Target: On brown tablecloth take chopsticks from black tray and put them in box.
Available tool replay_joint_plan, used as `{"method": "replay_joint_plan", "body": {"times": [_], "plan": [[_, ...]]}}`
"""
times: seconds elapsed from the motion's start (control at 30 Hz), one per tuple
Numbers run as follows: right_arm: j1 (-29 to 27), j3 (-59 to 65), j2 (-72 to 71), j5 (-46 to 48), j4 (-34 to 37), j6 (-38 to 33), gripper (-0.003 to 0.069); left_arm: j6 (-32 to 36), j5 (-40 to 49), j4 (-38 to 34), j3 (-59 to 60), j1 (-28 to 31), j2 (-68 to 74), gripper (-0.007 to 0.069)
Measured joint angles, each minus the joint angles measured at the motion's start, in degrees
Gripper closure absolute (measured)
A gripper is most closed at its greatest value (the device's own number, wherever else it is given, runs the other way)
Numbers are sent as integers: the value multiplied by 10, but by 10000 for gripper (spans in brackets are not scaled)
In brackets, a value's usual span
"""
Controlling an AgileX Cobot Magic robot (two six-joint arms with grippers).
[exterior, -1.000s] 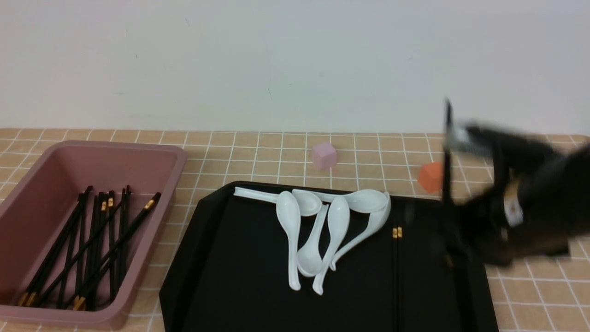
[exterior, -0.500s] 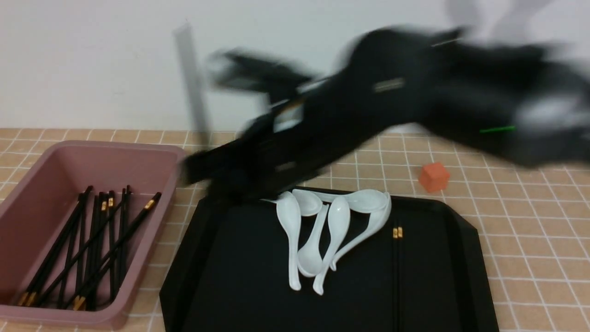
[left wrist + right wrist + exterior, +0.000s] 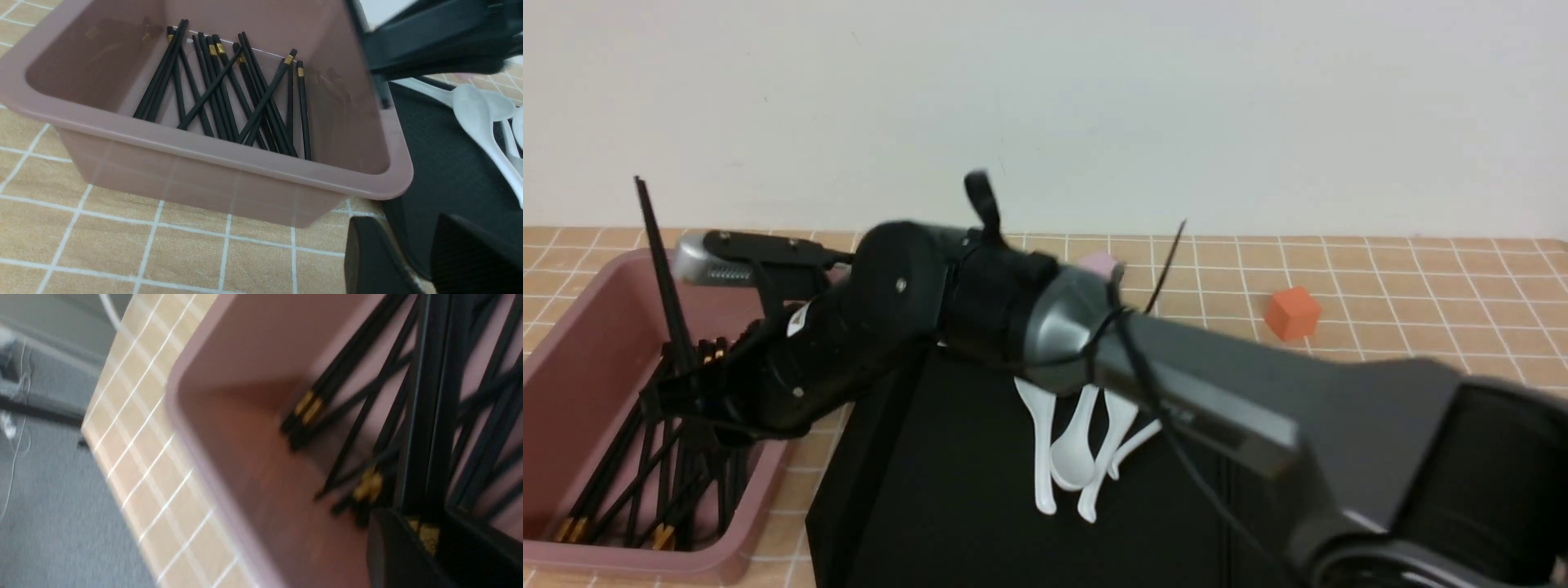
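Observation:
My right gripper reaches across the black tray and hangs over the pink box. It is shut on chopsticks that stand nearly upright, thin ends up. In the right wrist view the held sticks run out from between the right gripper's jaws, gold bands at the grip. Several chopsticks lie crossed in the box. My left gripper is open and empty, low beside the box's near corner and the tray edge. The arm partly hides the two chopsticks on the tray.
White ceramic spoons lie piled on the tray, partly behind the arm. An orange cube and a half-hidden pink cube sit on the brown tablecloth behind the tray. A white wall closes the back.
My right arm has swung from the tray's right side leftward across the tray to above the box, carrying the upright chopsticks with it.

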Motion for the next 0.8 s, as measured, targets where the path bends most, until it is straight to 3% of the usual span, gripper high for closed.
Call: {"method": "replay_joint_plan", "body": {"times": [0.23, 0.43, 0.53, 0.63, 0.77, 0.8], "plan": [[0, -3, 34, -31, 25, 0, 476, 0, 0, 0, 0, 0, 0, 385], [0, -8, 34, -31, 30, -10, 316, 0, 0, 0, 0, 0, 0, 385], [0, -12, 33, -17, 32, -24, 284, 0, 0, 0, 0, 0, 0, 385], [-1, -27, 33, 22, 32, -28, 295, 0, 0, 0, 0, 0, 0, 385], [-6, -72, 29, 103, 20, -30, 398, 0, 0, 0, 0, 0, 0, 385], [-9, -95, 21, 142, 14, -32, 468, 0, 0, 0, 0, 0, 0, 385]]}}
